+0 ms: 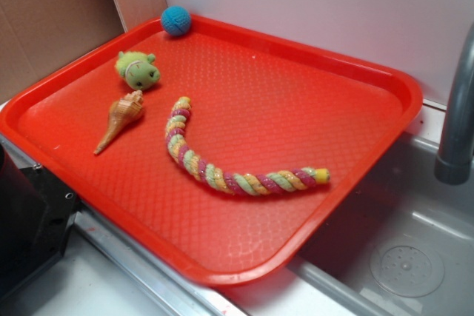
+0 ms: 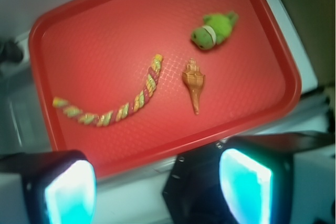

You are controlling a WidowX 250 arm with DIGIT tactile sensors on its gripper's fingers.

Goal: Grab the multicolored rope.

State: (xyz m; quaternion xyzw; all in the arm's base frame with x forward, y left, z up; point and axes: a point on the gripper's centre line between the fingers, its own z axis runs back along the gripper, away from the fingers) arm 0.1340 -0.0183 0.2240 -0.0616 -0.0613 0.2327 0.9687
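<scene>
Rope-grab setup: red tray (image 1: 355, 72) fills the worktop beside a sink (image 1: 415, 257). The multicolored rope (image 2: 123, 108) lies in a shallow curve across the tray's middle, long axis crosswise to the wrist view, well ahead of the jaws, which stand wide and empty off the tray's near edge. Seashell (image 2: 194, 83), green plush (image 2: 213, 30) and blue ball (image 1: 176, 21) sit apart, leaving room.

The multicolored rope (image 1: 222, 170), twisted pink, yellow, green and orange, was laid curved flat beside the seashell (image 1: 121, 118).

One rope (image 1: 222, 172), one seashell (image 1: 122, 118), one green plush toy (image 1: 138, 69), one blue ball (image 1: 176, 21), one tray (image 1: 385, 79).
</scene>
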